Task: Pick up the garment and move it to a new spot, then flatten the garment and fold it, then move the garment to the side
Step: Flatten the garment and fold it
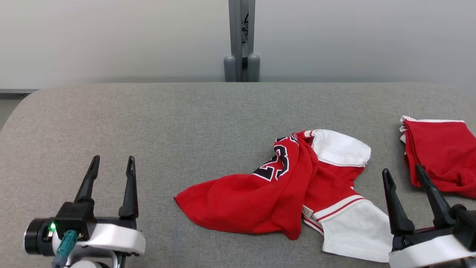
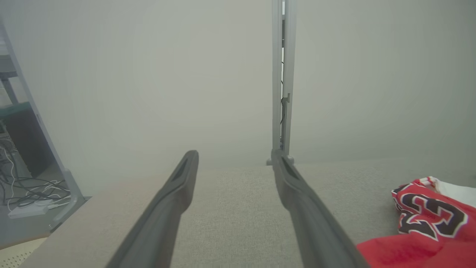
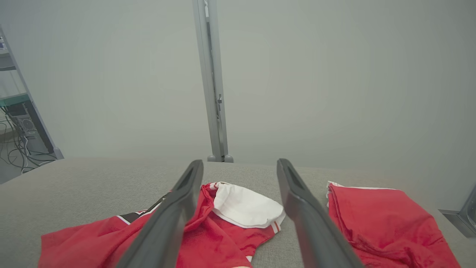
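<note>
On the grey worktop [image 1: 148, 119], in the head view, the red-and-white garment [image 1: 260, 197] lies crumpled, its dark number turned up and a white sleeve reaching toward the near edge. Well left of the garment the left tool [image 1: 113, 159] hovers by the near edge, its jaws spread and nothing between them. Just right of the garment the right tool [image 1: 402, 169] stands likewise spread and empty. Farther right, apart from the garment, a second red cloth [image 1: 442, 156] with white trim lies folded and runs off the picture's side. Behind the garment a grey post [image 1: 241, 37] rises at the worktop's far edge against a pale wall [image 1: 111, 37]. Left of the garment and behind it, the worktop is open felt out to its rounded far corner.

From the left wrist, the two dark fingers [image 2: 174, 201] stand wide apart over open felt. The garment shows at the lower right, number patch facing up, clear of both fingers. Well left of the garment the worktop's side edge drops to a floor with cables [image 2: 26, 186].

From the right wrist, the spread fingers frame the garment's white part. The garment's red body stretches away to the left. A strip of grey felt separates the garment from the second red cloth on its right.
</note>
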